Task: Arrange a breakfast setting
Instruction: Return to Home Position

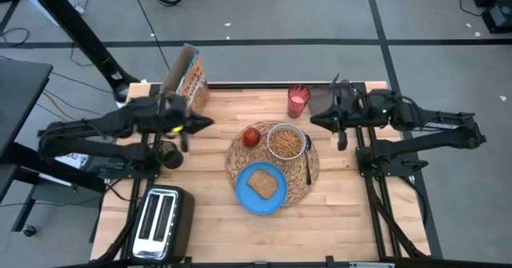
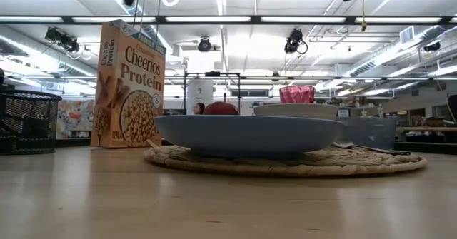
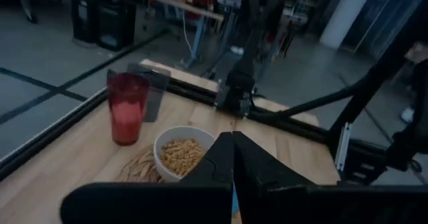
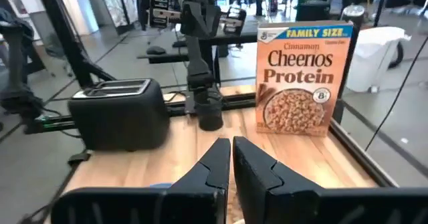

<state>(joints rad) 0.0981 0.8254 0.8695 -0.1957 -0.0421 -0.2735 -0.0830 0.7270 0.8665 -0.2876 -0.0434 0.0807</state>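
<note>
On the round straw placemat (image 1: 314, 166) rest a blue plate (image 1: 244, 194) with a toast slice (image 1: 262, 183), a white bowl (image 1: 286, 142) of cereal, a red apple (image 1: 252, 137) and a metal spoon (image 1: 308, 162). The pink glass (image 1: 298, 100) stands behind the mat at the far edge. At the far left the orange Cheerios box (image 1: 190, 80) stands upright. My left gripper (image 1: 210, 122) is shut and hovers left of the apple, pointing at the mat. My right gripper (image 1: 314, 121) is shut and hovers right of the bowl, facing it. Neither holds anything.
A black toaster (image 1: 162, 220) sits at the near left corner, with a small black cup (image 1: 168, 154) behind it. A dark translucent container (image 3: 157, 90) stands just beside the glass. A black mesh basket (image 2: 28, 121) shows off to the left in the low view.
</note>
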